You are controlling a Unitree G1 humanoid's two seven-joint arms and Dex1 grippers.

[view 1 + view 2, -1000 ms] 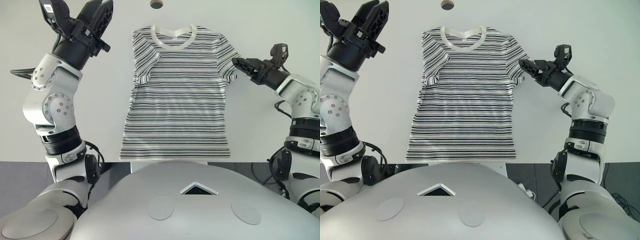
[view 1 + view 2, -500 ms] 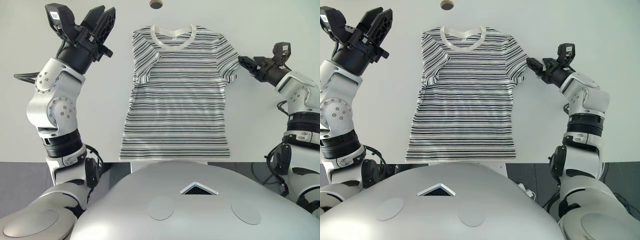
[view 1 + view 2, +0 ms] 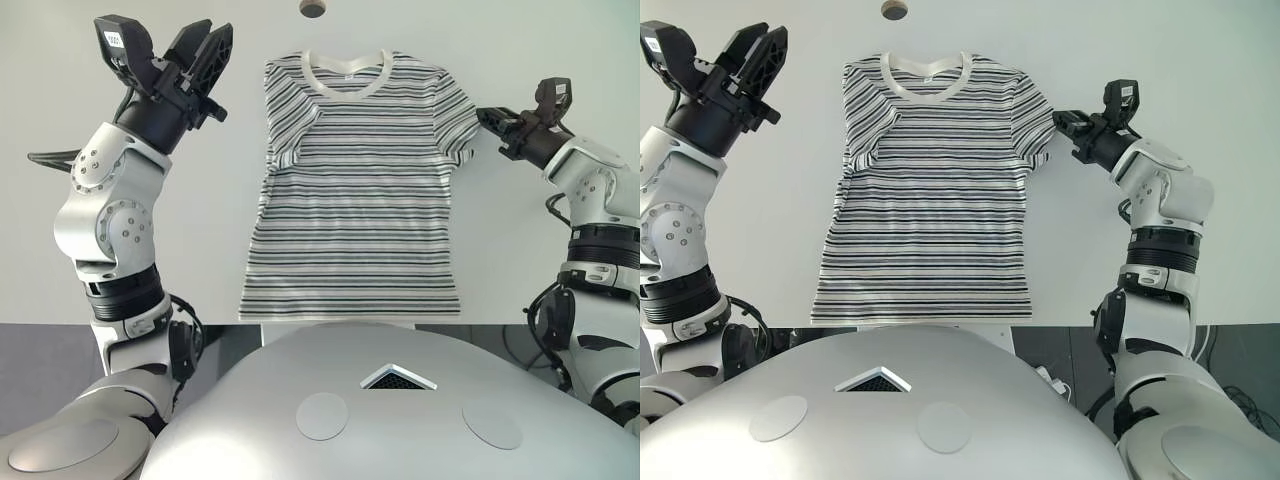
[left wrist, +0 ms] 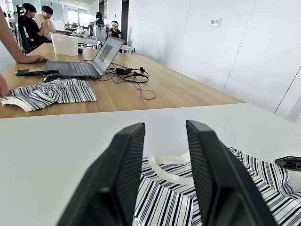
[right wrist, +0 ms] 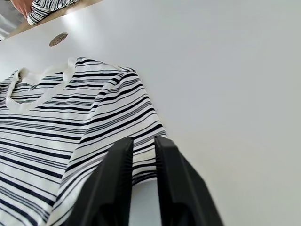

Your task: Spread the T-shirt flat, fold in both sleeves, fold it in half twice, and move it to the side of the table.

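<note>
The T-shirt point(image 3: 355, 200) lies spread flat, face up, in the middle of the white table point(image 3: 540, 250), hem nearest the robot and collar farthest. Spreading looks done, and the left sleeve point(image 3: 285, 145) appears already turned in over the body. The right sleeve point(image 3: 458, 120) is spread outward, so that fold, both halvings and the move to the table's side appear to remain. The right gripper point(image 3: 485, 117) sits at that sleeve's outer edge, its fingers point(image 5: 117, 179) nearly closed with a slim gap, holding nothing; contact with the cloth cannot be confirmed. Farther back, the left gripper point(image 3: 165, 40) hangs raised beside the collar, fingers point(image 4: 120, 179) wide apart and empty.
</note>
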